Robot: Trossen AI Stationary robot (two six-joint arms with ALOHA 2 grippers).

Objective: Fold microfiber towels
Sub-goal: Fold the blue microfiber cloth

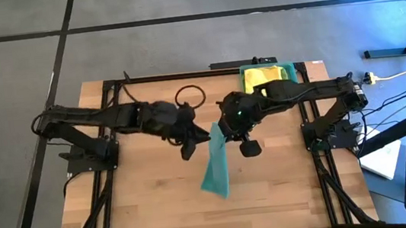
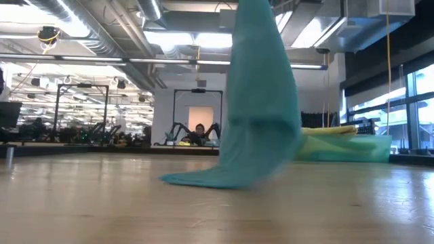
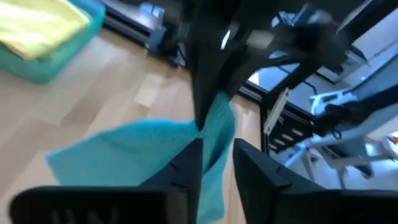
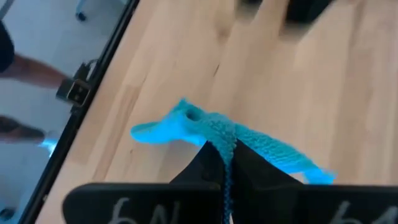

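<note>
Near the middle of the worktop [image 1: 149, 181], a bit in front of the teal tray [image 1: 290, 66] that sits at the back right, the teal towel [image 1: 215, 165] hangs from the right gripper [image 1: 230, 132], whose fingers are pressed together on its top edge; the bottom of the cloth drags and pools on the wood. It looks light and totally floppy, no stiffness at all, so it'll drape and bunch wherever it's lifted from, and I'd guess it slides easily on the smooth boards. Best grab is a corner or along a hem, since pinching mid-panel just makes a wad. The left gripper [image 1: 188, 141] is just beside the hanging towel, on the side away from the tray, with a narrow gap between its fingers and nothing clearly held; the cloth looks to be right at its tips. Yellow towels [image 1: 263, 75] sit stacked in the tray. Plenty of bare wood in front of the tray for laying the cloth flat, and the black ring [image 1: 190, 96] toward the back is just a cable loop on the left arm, above the table.
</note>
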